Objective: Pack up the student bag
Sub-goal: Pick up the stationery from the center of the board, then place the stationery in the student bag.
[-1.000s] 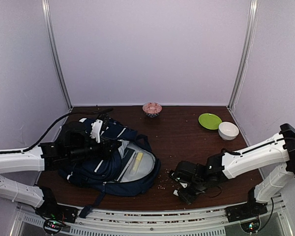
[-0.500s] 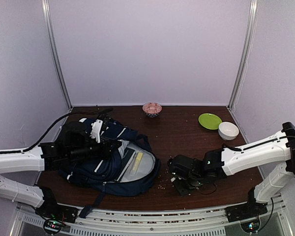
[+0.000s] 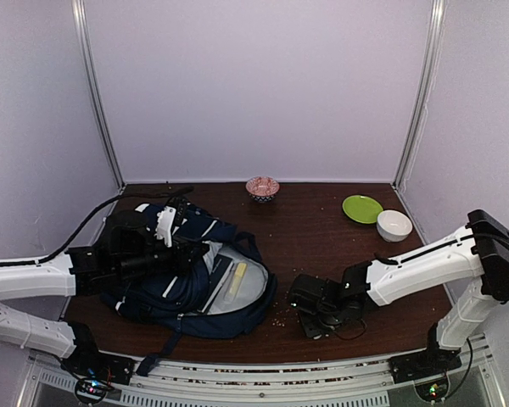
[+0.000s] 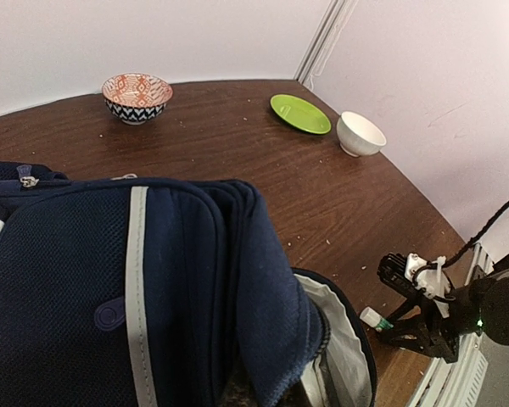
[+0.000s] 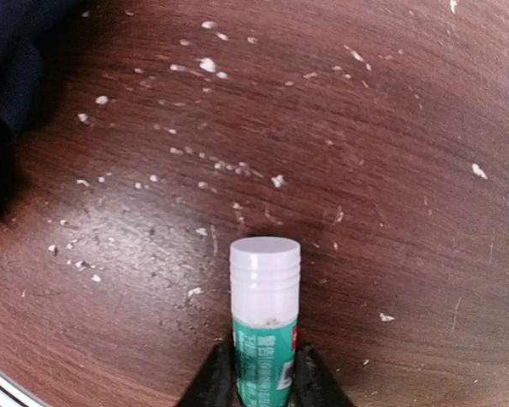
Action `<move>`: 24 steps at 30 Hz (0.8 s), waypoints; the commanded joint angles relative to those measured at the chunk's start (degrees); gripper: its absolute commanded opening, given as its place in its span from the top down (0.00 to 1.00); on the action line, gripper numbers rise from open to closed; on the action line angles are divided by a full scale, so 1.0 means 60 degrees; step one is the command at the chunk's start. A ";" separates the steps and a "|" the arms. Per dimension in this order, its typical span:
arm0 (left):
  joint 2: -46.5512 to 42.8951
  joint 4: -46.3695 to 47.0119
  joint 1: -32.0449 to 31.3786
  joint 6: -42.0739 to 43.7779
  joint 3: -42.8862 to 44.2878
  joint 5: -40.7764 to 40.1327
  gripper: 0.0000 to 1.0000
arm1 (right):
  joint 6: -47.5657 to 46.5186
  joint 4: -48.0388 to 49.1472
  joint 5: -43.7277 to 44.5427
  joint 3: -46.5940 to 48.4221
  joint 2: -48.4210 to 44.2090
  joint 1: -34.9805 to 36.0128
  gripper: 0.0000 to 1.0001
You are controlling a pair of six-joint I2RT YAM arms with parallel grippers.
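Student bag (image 3: pixel 187 292) first: your left pincer (image 3: pixel 191 251) sits closed at its raised flap, the bag lying open on the near left of the table (image 3: pixel 322 229). Your right pincer (image 5: pixel 264 375) is clamped on a white-capped green tube (image 5: pixel 265 292), just right of the bag.

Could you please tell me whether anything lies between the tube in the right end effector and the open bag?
Nothing visible does. The right end effector grips the white-capped tube, and only bare table with scattered crumbs separates it from the open student bag.
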 commanded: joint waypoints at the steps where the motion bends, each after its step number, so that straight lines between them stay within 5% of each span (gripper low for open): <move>1: -0.0076 -0.0343 0.0097 -0.0033 -0.0279 -0.0618 1.00 | 0.0139 -0.0227 0.0160 0.0080 0.0190 -0.0092 0.71; 6: -0.0106 -0.0323 0.0096 -0.0047 -0.0333 -0.0633 1.00 | 0.0133 -0.0281 0.0063 0.0065 0.0220 -0.0111 0.67; 14: -0.0224 -0.0485 0.0097 0.0016 -0.0203 -0.0625 1.00 | -0.0124 -0.0707 0.0824 0.0400 -0.0969 -0.0127 0.83; 19: -0.0453 -0.0696 0.0097 0.0164 -0.0013 -0.0551 1.00 | -0.1150 -0.1083 0.1387 0.1983 -0.1991 -0.0174 0.83; 24: -0.0597 -0.0726 0.0097 0.0236 0.0092 -0.0474 1.00 | -0.2190 -0.0906 0.0379 0.4214 -0.1318 -0.0187 0.83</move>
